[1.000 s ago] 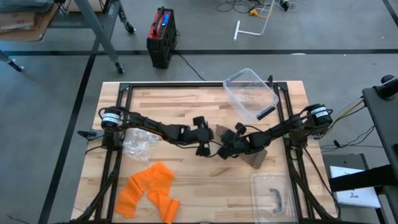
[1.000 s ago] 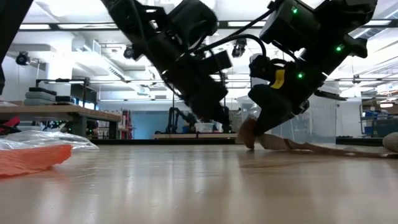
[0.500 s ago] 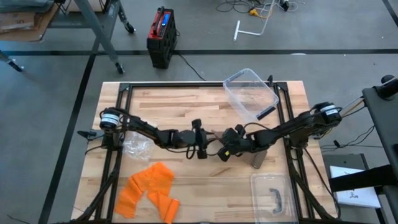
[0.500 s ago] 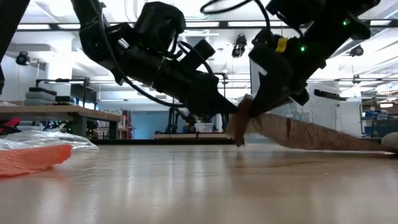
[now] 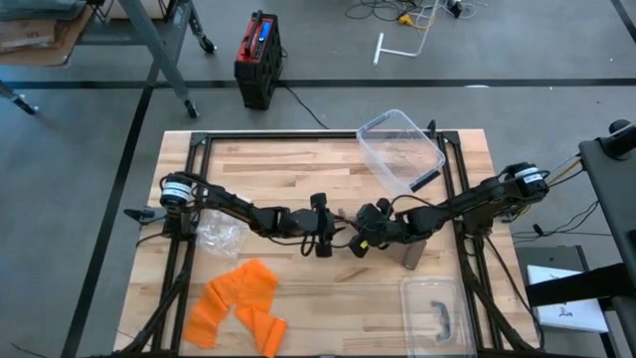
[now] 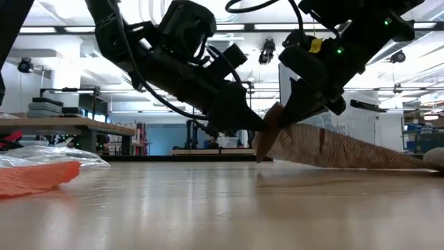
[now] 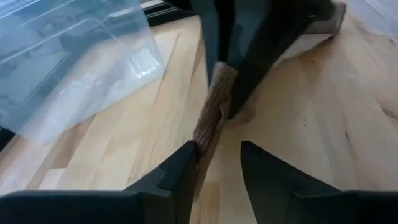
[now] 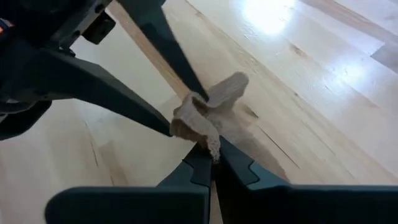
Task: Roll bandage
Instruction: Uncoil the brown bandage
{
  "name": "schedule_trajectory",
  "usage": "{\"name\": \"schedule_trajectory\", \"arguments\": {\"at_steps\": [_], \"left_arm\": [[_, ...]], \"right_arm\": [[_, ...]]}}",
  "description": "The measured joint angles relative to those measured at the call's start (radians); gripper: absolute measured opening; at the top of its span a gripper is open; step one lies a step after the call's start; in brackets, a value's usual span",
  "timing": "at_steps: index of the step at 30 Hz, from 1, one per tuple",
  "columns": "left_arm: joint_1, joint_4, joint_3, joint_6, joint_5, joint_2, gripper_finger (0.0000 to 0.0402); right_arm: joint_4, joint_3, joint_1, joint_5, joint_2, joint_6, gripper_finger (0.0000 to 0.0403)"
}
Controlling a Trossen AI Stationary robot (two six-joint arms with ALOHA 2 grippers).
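Between tools, ribbed tan bandage (image 6: 326, 147)

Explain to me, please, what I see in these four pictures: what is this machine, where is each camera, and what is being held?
It is a robot with two dark arms at a wooden table. One camera looks down from above, one looks level across the table top, and one sits on each wrist. The right gripper is shut on the end of a tan bandage, lifted off the wood. The left gripper meets it at mid-table, fingers apart around the bandage's end. Also there: orange cloth, a crumpled clear bag, a tipped clear box and another clear container.
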Motion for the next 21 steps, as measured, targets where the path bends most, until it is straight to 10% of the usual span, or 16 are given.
{"name": "schedule_trajectory", "arguments": {"at_steps": [8,21], "left_arm": [[-0.002,-0.210,0.007,0.005,-0.088,-0.044,0.0094],[-0.005,0.015,0.005,0.065,0.007,-0.031,0.0101]], "right_arm": [[-0.019,-0.002,0.000,0.001,0.000,0.015,0.0003],[-0.016,-0.002,0.000,0.001,0.001,0.006,0.0002]]}}
